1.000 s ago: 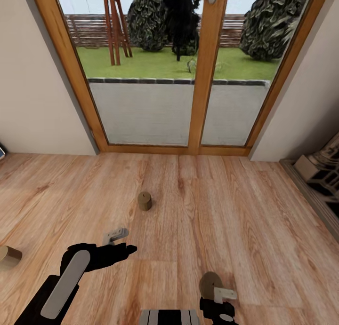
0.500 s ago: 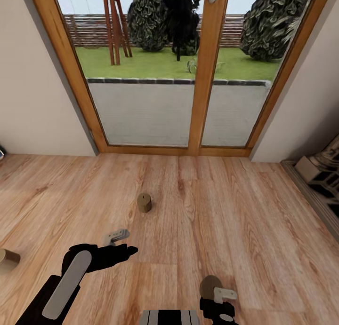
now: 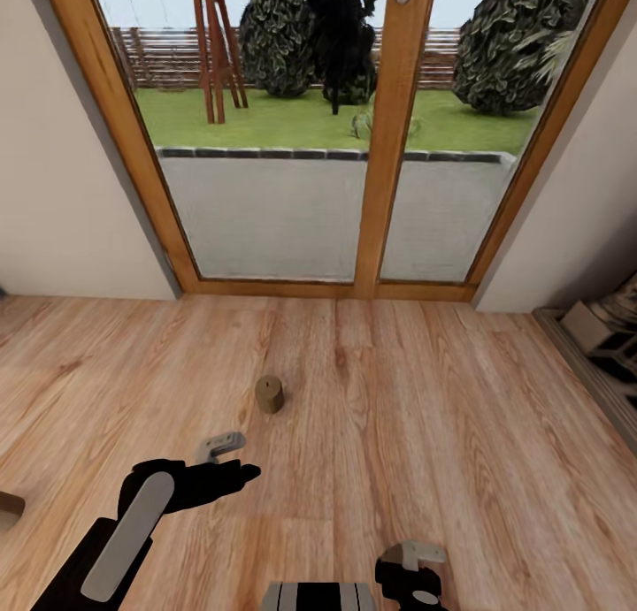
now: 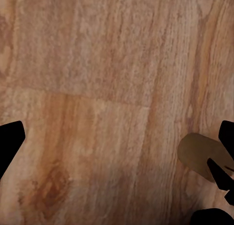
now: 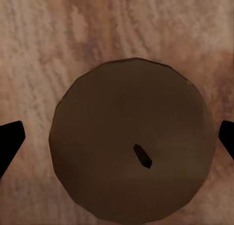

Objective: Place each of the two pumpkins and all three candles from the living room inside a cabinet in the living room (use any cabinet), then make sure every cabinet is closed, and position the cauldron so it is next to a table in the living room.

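Wood floor (image 3: pixel 460 434) before the glass door (image 3: pixel 354 151); one candle (image 3: pixel 269 393) stands near it. Your right gripper (image 5: pixel 117 137) hangs spread directly over another candle (image 5: pixel 131 139). Left gripper (image 3: pixel 221 445) spread, nothing between its fingers.

Right claw (image 5: pixel 117 137) straddles candle (image 5: pixel 131 139); bare floor (image 3: pixel 425 399) around.

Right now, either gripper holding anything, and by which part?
Nothing held. Right gripper is open above a candle; left gripper is open over bare floor.
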`<state>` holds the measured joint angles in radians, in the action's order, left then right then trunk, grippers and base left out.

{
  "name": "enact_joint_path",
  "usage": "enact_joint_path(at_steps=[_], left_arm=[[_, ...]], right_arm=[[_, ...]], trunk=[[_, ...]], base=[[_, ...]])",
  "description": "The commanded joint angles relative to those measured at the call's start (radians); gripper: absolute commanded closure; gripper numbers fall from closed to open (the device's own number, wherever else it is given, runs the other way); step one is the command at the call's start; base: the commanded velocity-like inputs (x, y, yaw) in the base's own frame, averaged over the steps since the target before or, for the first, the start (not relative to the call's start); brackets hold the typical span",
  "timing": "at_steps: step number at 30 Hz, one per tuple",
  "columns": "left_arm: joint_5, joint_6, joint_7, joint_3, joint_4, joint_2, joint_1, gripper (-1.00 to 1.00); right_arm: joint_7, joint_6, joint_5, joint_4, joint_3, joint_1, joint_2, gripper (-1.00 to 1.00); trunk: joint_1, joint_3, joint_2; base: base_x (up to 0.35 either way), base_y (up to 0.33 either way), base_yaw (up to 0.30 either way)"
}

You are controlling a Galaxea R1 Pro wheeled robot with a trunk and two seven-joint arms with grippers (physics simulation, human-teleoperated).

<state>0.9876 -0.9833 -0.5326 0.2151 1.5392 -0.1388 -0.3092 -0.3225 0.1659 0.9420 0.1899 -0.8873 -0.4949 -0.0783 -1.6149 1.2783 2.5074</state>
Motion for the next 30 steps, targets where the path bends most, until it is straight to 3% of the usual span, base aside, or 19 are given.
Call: enact_joint_path(at_steps=[1, 11, 23, 30], left_arm=[[0.009, -0.001, -0.011, 0.002, 0.001, -0.001, -0.001, -1.0], [0.01, 0.0, -0.012, 0.002, 0.001, -0.001, -0.001, -1.0], [0.009, 0.0, -0.01, 0.001, 0.001, -0.001, -0.001, -1.0], [0.009, 0.0, -0.01, 0.001, 0.001, -0.001, -0.001, -1.0]], right_arm=[[-0.004, 0.004, 0.01, 0.0, -0.009, -0.001, 0.0, -1.0], [-0.004, 0.004, 0.011, 0.0, -0.009, -0.001, 0.0, -1.0], [-0.004, 0.002, 0.011, -0.001, -0.007, -0.001, 0.0, -1.0], [-0.004, 0.002, 0.012, -0.001, -0.006, -0.001, 0.0, -1.0]], trunk=[[0.0, 0.001, 0.0], [0.0, 0.001, 0.0], [-0.003, 0.028, 0.002], [-0.003, 0.028, 0.002]], base=[[0.106, 0.0, 0.0], [0.05, 0.0, 0.0], [0.0, 0.0, 0.0], [0.0, 0.0, 0.0]])
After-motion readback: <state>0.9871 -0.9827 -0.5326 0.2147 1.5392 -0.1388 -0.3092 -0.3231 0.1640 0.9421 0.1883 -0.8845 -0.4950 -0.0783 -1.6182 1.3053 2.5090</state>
